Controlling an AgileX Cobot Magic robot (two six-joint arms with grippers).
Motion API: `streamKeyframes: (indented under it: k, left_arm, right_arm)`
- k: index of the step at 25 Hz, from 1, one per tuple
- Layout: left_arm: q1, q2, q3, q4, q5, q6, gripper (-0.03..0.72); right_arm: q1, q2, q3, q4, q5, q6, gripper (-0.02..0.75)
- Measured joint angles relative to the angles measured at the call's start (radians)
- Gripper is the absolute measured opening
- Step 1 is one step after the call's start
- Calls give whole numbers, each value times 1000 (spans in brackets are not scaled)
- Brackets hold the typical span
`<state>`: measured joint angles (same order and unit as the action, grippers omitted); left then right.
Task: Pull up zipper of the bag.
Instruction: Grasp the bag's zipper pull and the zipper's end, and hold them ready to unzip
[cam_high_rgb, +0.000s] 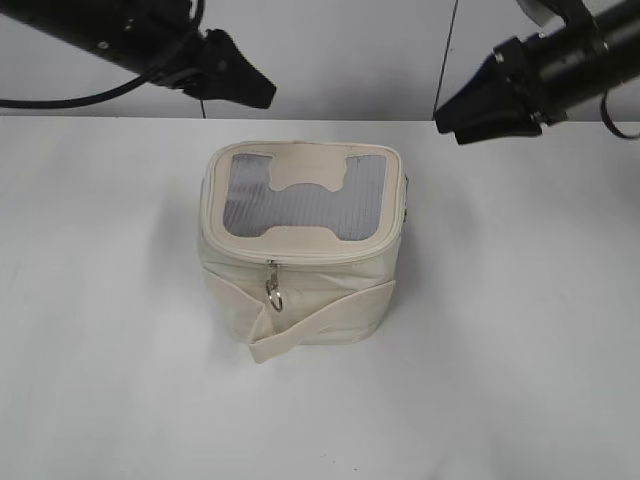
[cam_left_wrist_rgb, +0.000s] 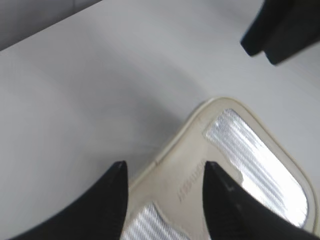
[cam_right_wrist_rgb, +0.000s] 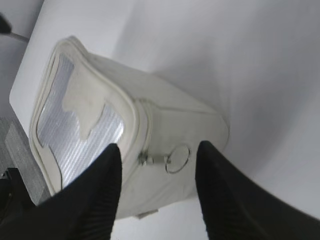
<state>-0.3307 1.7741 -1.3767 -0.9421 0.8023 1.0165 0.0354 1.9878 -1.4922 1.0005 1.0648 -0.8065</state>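
A cream box-shaped bag (cam_high_rgb: 300, 250) with a silver ribbed lid stands in the middle of the white table. A zipper runs round the lid's rim. Its slider sits at the front with a metal ring pull (cam_high_rgb: 273, 296) hanging down. My left gripper (cam_high_rgb: 250, 85) is open and empty, raised above the bag's back left. In the left wrist view (cam_left_wrist_rgb: 165, 170) its jaws frame the bag's lid (cam_left_wrist_rgb: 235, 150). My right gripper (cam_high_rgb: 465, 120) is open and empty, raised at the bag's back right. The right wrist view (cam_right_wrist_rgb: 157, 152) shows the bag (cam_right_wrist_rgb: 125, 130) and ring pull (cam_right_wrist_rgb: 178, 158) between the jaws.
A cream strap (cam_high_rgb: 320, 320) wraps the bag's front and its end sticks out at the lower left. A second ring hangs on the bag's right side (cam_high_rgb: 407, 213). The white table (cam_high_rgb: 100, 350) ends at a grey wall behind.
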Motion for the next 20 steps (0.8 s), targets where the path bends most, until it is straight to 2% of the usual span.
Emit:
streamKeyframes:
  k: [5, 9, 14, 20]
  left_arm:
    - [-51, 254, -358, 84, 156, -13, 373]
    - [-127, 377, -545, 218, 232, -25, 373]
    - [-194, 438, -601, 270, 262, -26, 373]
    - [-210, 460, -608, 281, 275, -26, 354]
  right_arm:
    - [-13, -204, 440, 212, -193, -363, 390]
    - [-8, -228, 554, 337, -251, -566, 390]
    - [-8, -228, 569, 367, -269, -619, 390]
    - [-8, -228, 569, 367, -271, -649, 389]
